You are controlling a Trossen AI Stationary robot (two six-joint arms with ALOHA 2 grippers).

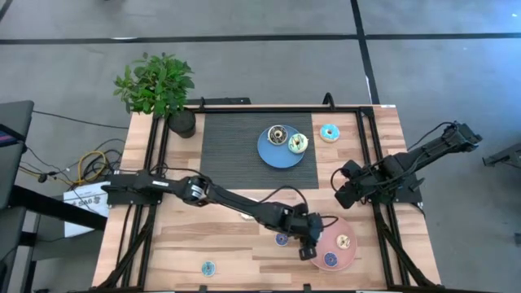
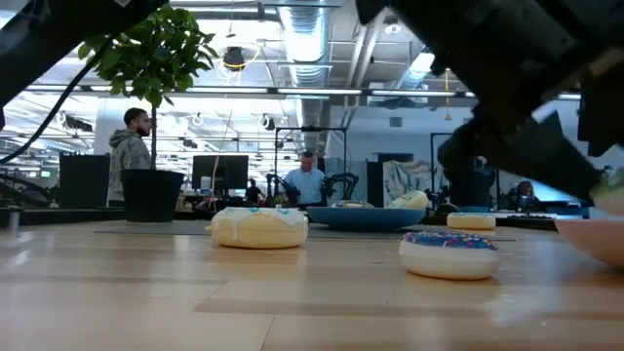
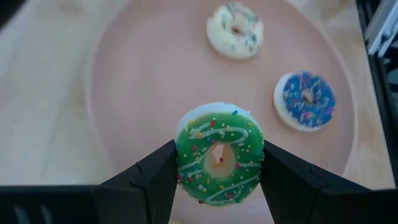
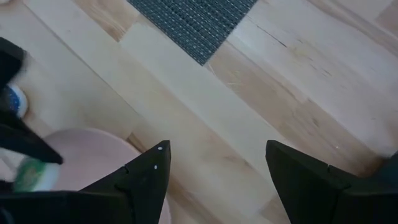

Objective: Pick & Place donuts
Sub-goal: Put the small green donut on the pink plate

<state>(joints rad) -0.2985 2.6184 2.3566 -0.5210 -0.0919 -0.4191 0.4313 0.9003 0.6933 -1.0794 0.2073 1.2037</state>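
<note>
My left gripper (image 1: 308,242) reaches over the left edge of the pink plate (image 1: 352,251) and is shut on a green donut (image 3: 219,155) with white icing lines and sprinkles. A cream donut (image 3: 235,29) and a blue donut (image 3: 305,101) lie flat on that plate. The blue plate (image 1: 271,155) carries a dark brown donut (image 1: 278,134) and a white-green donut (image 1: 298,144). A turquoise donut (image 1: 329,133), a small blue donut (image 1: 282,239) and a small turquoise donut (image 1: 208,268) lie flat on the table. My right gripper (image 1: 342,187) hangs open above bare wood right of the mat. My left gripper pinches the green donut between its two fingers (image 3: 158,177), on opposite sides of the outer rim (image 3: 181,163). The fingers come from above, slanting down from the table's left. The donut's iced face is turned toward the wrist camera, over the pink plate's near-left part.
A dark woven mat (image 1: 236,138) lies under the blue plate at the table's far middle. A potted plant (image 1: 159,89) stands at the far left corner. Black rails (image 1: 370,155) run along both sides. People stand in the room beyond the table.
</note>
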